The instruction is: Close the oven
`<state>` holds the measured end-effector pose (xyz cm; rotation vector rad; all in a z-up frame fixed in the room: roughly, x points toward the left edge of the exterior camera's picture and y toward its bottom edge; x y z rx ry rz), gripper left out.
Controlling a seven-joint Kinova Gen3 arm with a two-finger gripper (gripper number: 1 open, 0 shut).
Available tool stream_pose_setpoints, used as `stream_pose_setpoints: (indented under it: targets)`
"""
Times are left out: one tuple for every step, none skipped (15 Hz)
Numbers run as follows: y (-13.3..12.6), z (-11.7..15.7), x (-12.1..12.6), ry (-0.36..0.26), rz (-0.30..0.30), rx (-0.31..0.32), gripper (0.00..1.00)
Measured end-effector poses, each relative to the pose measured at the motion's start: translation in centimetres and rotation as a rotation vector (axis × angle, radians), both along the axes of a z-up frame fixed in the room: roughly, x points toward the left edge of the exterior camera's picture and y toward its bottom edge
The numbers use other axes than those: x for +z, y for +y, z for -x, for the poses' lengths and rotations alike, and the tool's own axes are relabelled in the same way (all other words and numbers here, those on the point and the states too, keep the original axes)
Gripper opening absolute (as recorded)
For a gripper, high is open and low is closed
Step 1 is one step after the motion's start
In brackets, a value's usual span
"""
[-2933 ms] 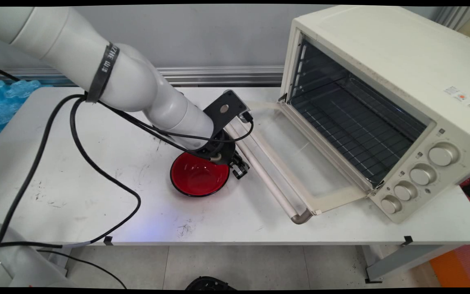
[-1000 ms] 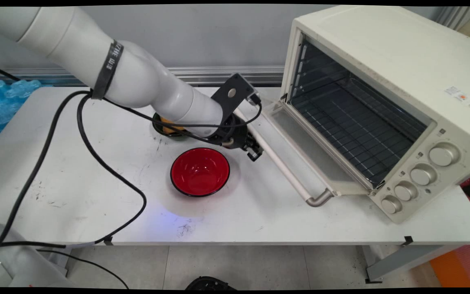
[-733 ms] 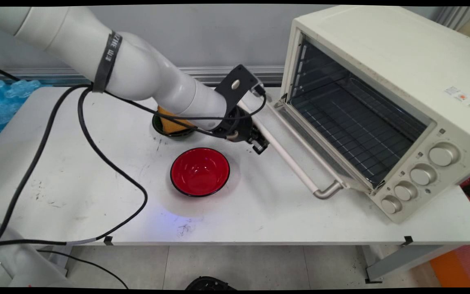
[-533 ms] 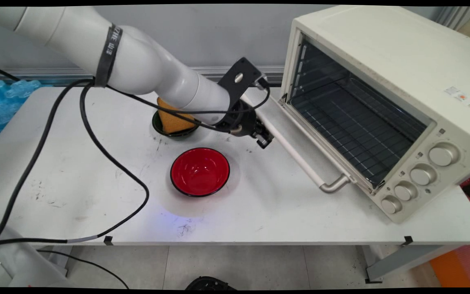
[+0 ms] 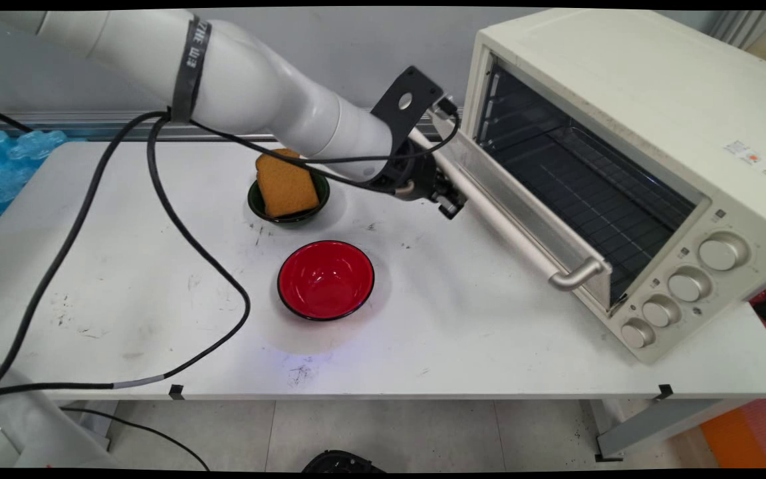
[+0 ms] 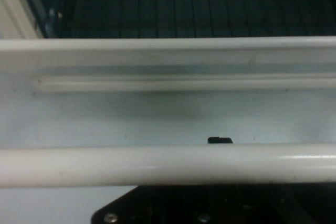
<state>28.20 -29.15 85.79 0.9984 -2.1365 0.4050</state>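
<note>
Here the oven door (image 5: 522,213) stands half raised at centre right, its bar handle (image 5: 489,213) crossing the gripper (image 5: 448,203). Open table (image 5: 456,319) lies below and left of it. The fingers' spread cannot be told. The hand view shows the handle (image 6: 168,163) lying across the black linkage, with the rack behind. At upper centre, only the main view shows the red bowl (image 5: 326,279) and toast (image 5: 286,185) in a dark bowl (image 5: 255,206).
</note>
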Motion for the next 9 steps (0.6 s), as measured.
stream_pose_setpoints:
  targets:
    - [-0.2,0.2,0.2,0.006,0.006,0.002,0.00]
    - [-0.4,0.3,0.3,0.009,0.010,0.003,0.00]
    - [-0.6,0.5,0.5,0.015,0.017,0.005,0.00]
    - [-0.8,0.6,0.6,0.019,0.020,0.007,0.00]
    - [-1.0,0.7,0.8,0.024,0.026,0.010,0.00]
    - [-1.1,0.8,0.9,0.028,0.030,0.012,0.00]
    - [-1.3,1.0,1.0,0.033,0.035,0.015,0.00]
    - [-1.6,1.2,1.2,0.040,0.042,0.019,0.00]
    - [-1.8,1.3,1.3,0.044,0.048,0.021,0.00]
